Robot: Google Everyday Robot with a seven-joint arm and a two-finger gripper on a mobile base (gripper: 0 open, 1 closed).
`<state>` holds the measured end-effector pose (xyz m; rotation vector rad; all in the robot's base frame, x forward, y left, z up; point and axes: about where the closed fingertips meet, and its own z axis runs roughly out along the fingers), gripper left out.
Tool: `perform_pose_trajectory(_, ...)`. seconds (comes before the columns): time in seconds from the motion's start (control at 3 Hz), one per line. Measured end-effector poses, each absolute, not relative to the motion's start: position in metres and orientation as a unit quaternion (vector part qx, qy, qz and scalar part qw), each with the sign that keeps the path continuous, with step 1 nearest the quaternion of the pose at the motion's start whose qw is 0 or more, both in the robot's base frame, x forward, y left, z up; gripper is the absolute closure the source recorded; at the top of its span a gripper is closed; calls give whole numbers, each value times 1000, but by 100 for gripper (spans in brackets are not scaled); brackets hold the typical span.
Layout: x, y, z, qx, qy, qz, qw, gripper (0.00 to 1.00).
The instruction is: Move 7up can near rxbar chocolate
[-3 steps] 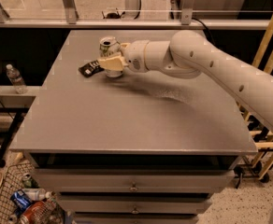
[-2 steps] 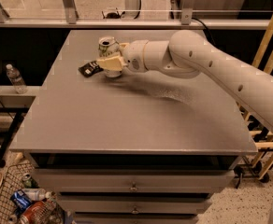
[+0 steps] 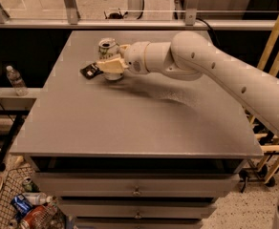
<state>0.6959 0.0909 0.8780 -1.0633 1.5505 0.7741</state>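
Note:
The 7up can [image 3: 108, 46], silver with green marks and a pull-tab top, stands upright at the far left part of the grey table [image 3: 130, 123]. The rxbar chocolate [image 3: 89, 71], a flat black bar, lies just left of the can, a few centimetres away. My gripper [image 3: 110, 66], cream-coloured, reaches in from the right on the white arm [image 3: 201, 66]. It sits right at the can's front side, covering its lower part, with its tip beside the bar's right end.
A water bottle [image 3: 16, 79] stands on a low shelf left of the table. A wire basket [image 3: 27, 209] with cans and bottles sits on the floor at lower left. A glass rail [image 3: 139, 18] runs behind the table. A yellow frame [image 3: 273, 42] stands at the right.

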Motion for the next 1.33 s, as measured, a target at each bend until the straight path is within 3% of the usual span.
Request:
perform_pose_trajectory(0.33,695,94,878,-446,648,325,525,11)
perform_pose_trajectory(0.67,694,96,878,-447,647,326,525,0)
perform_pose_trajectory(1.33,686,81,889,-472,652,297,513,0)
